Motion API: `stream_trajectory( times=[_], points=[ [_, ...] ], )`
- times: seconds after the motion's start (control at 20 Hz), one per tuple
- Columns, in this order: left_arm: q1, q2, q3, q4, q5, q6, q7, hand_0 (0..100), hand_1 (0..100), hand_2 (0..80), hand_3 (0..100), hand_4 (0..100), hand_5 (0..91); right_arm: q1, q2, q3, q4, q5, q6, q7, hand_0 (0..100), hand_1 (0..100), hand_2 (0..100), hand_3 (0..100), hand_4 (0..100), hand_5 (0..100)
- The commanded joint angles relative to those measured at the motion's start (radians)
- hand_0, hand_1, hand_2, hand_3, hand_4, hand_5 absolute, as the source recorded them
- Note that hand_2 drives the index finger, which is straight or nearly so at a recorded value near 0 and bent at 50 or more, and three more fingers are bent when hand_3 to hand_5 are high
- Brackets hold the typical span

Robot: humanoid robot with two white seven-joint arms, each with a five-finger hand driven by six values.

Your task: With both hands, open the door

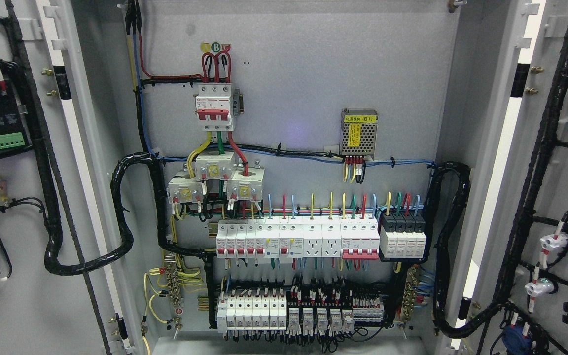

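Observation:
An electrical cabinet fills the head view with both doors swung wide. The left door [13,296] shows its inner face at the picture's left, carrying black modules and a green terminal block [8,141]. The right door [560,187] stands likewise at the right, with black cable looms and white connectors. Between them the grey back panel [303,74] is exposed. Neither of my hands nor any arm shows in the frame.
On the panel sit a red-and-white main breaker [213,112], a metal power supply [359,132], a row of white breakers [294,239] and a lower row of relays [284,310]. Thick black conduits [126,212] loop from each door to the panel.

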Motion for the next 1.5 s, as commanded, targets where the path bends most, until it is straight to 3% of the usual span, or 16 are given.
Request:
stream_trajectory(
  times=[0.0,0.2,0.3,0.45,0.8,1.45],
  points=[
    [-0.078,-0.076,0.007,0.42,0.021,0.05,-0.001,12,39,0.0,0,0,0.0,-0.069,0.044,-0.028,0.192,0.099,0.084,-0.059,12,39,0,0,0,0],
    [-0.086,-0.074,0.018,0.429,0.022,0.1,-0.006,12,39,0.0,0,0,0.0,-0.101,0.053,-0.028,0.189,0.115,0.135,-0.141,12,39,0,0,0,0],
    [-0.107,-0.074,0.033,0.429,0.02,0.144,-0.006,12,39,0.0,0,0,0.0,-0.11,0.055,-0.026,0.187,0.115,0.136,-0.158,12,39,0,0,0,0],
    [-0.132,-0.071,0.039,0.42,0.018,0.199,-0.007,12,39,0.0,0,0,0.0,-0.115,0.053,-0.026,0.187,0.115,0.138,-0.158,12,39,0,0,0,0],
    [-0.147,-0.073,0.032,0.417,-0.029,0.212,-0.006,12,39,0.0,0,0,0.0,-0.121,0.055,-0.028,0.187,0.115,0.138,-0.159,12,39,0,0,0,0],
    [-0.147,-0.074,0.029,0.415,-0.026,0.204,-0.006,12,39,0.0,0,0,0.0,-0.123,0.06,-0.028,0.187,0.116,0.138,-0.159,12,39,0,0,0,0]
  ],
)
